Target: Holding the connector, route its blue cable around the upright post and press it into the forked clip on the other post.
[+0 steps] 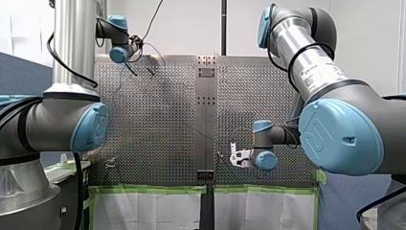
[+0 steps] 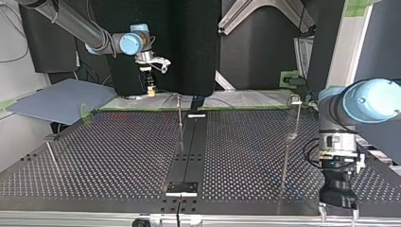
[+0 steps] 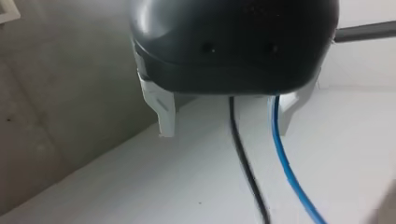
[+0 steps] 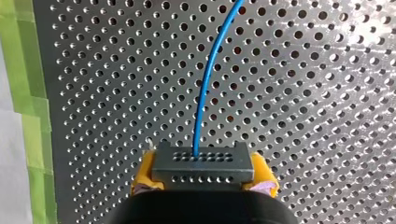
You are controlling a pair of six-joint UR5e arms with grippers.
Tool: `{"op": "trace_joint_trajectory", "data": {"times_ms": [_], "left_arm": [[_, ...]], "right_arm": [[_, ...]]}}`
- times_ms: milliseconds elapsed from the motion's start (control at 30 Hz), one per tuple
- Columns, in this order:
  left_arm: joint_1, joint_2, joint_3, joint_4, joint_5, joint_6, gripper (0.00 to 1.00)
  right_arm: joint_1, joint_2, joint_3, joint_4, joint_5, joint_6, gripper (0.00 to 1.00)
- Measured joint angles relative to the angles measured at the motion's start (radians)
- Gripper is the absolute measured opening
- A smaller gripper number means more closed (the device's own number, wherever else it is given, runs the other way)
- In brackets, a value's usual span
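The perforated table (image 2: 118, 156) fills the top view, with dark panels behind it. My right gripper (image 4: 204, 176) hangs over its far edge, left of the middle strip. Its yellow pads (image 4: 142, 173) are clamped on the two short ends of the connector (image 4: 203, 161).

The blue cable (image 4: 205, 88) leaves the connector's front face and runs straight ahead of the gripper, along its axis, out over the holes.

In the top view the thin upright post (image 2: 180, 120) stands just right of that gripper and nearer the camera. The post with the forked clip (image 2: 295, 99) is well off to the right. So I judge the carry goes rightward, and my left arm is much the nearer to the clip.

My left gripper (image 3: 223, 114) waits at the near right corner. Its fingers (image 3: 163, 109) are spread, with nothing visibly pinched.
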State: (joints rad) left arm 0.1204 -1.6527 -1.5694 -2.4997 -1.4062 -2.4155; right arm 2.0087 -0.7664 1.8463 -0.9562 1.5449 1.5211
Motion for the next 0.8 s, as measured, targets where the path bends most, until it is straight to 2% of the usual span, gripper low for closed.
{"op": "trace_joint_trajectory", "data": {"times_ms": [300,800], "left_arm": [[-0.029,-0.058,-0.001,-0.059,-0.006,0.070,1.00],[-0.030,-0.067,-0.001,-0.170,-0.076,0.179,1.00]], "right_arm": [[-0.002,0.000,0.000,-0.004,0.000,0.001,0.01],[-0.003,0.000,0.001,-0.001,0.000,0.000,0.01]]}}
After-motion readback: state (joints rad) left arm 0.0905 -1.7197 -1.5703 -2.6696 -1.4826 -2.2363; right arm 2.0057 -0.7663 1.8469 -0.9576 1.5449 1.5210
